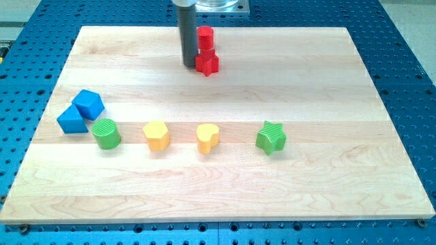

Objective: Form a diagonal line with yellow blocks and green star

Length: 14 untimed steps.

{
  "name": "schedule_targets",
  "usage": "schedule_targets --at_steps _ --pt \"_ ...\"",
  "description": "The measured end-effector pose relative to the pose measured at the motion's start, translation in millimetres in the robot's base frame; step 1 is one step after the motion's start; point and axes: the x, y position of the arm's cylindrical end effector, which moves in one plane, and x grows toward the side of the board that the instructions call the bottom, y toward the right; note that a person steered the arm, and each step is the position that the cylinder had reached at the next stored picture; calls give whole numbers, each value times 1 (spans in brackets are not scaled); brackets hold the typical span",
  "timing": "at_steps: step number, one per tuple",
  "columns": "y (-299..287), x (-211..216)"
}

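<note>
Yellow blocks (157,135) (208,137) and green star (271,137) are sitting level, nine to three o'clock, seemingly undiagonalised; my tip (189,65) is moving slowly at twelve, fingerless, beside red blocks (206,51).

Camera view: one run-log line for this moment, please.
tip: view's top, left of red blocks | yellow blocks, green star: level row, not diagonal | contact: red star block

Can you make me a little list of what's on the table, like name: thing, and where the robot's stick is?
tip: my tip, near the view's top, just left of the red blocks
red: red cylinder block, red star-like block
blue: two blue blocks, touching, view's left
row: green cylinder block, yellow hexagon block, yellow heart block, green star block
board: wooden board
</note>
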Motion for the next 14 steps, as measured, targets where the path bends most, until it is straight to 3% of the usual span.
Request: schedule_targets --at_steps 1,3,4,5,6,7,8,10,11,12,13,14 --pt "-14 26" --pt "23 30" --pt "42 66" --pt "139 91" --pt "204 133" --pt "175 229" --pt "126 225" --pt "74 95" --pt "73 86" --pt "92 123" --pt "136 125" --pt "108 105"
